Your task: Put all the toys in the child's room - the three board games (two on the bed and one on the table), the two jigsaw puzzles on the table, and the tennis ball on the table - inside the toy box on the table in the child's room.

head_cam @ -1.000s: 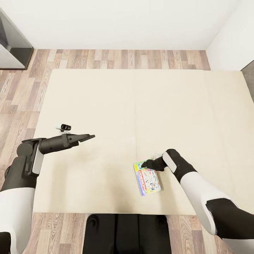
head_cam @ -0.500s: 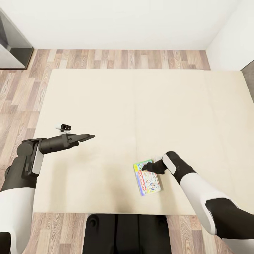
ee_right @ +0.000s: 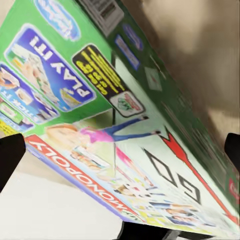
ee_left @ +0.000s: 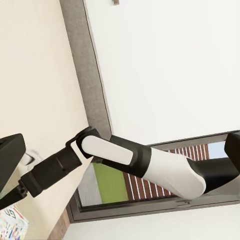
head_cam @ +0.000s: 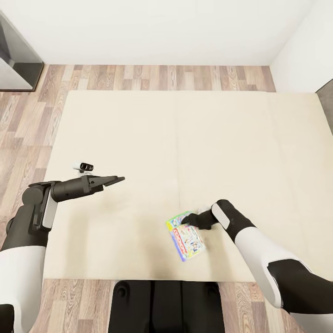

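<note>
At the left of the head view my left gripper point(head_cam: 118, 178) hangs idle over the cream bed point(head_cam: 138, 134), grasping nothing, its fingers spread wide open, kept clear, I judge, so the other arm can work alone. Lower right of centre, the board game point(head_cam: 186, 237) lies tilted near the mattress's front edge, and my right gripper point(head_cam: 187, 220) sits at its upper end, fingers straddling the box in the right wrist view; whether they have clamped it I cannot tell. No toy box is in sight here.
</note>
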{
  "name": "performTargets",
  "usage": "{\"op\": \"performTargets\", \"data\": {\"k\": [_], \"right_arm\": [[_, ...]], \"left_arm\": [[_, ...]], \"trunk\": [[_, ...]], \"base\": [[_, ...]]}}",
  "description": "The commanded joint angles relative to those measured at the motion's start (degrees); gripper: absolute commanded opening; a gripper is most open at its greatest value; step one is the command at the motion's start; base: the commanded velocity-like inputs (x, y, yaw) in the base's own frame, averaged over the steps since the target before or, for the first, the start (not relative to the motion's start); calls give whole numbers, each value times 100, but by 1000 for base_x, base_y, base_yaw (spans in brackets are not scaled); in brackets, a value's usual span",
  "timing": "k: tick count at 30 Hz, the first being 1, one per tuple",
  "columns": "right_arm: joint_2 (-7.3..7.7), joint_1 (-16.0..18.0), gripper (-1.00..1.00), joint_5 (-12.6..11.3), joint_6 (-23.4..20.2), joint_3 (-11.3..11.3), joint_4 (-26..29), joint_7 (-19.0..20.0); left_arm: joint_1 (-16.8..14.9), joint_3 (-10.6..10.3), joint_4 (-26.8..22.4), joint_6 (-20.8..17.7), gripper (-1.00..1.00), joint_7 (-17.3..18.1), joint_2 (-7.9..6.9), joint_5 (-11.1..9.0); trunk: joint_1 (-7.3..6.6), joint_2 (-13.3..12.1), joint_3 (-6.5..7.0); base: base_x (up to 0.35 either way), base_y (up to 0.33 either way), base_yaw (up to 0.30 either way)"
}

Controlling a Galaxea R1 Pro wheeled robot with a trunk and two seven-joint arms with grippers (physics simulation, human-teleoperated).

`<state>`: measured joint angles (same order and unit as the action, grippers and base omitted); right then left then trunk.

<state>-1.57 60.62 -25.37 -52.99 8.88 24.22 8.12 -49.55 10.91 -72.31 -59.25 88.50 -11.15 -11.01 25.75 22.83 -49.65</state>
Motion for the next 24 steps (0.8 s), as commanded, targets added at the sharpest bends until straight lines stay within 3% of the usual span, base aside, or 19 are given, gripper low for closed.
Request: {"op": "performTargets", "data": {"k": [1, 9, 24], "right_arm": [[1, 3, 100, 64, -16, 16, 0, 176], [-1, 3, 100, 74, -16, 16, -4, 454], [-1, 3, 100, 98, 27, 18, -5, 461]], "left_arm": [[-2, 2, -1, -61, 100, 23, -2, 2], [-2, 5, -2, -61, 100, 26, -2, 2], [-2, 3, 1, -61, 100, 25, -2, 8]], "trunk": [[3, 9, -6], [3, 9, -6], [3, 9, -6]], "base": [[0, 0, 0], [0, 0, 0], [0, 0, 0]]}}
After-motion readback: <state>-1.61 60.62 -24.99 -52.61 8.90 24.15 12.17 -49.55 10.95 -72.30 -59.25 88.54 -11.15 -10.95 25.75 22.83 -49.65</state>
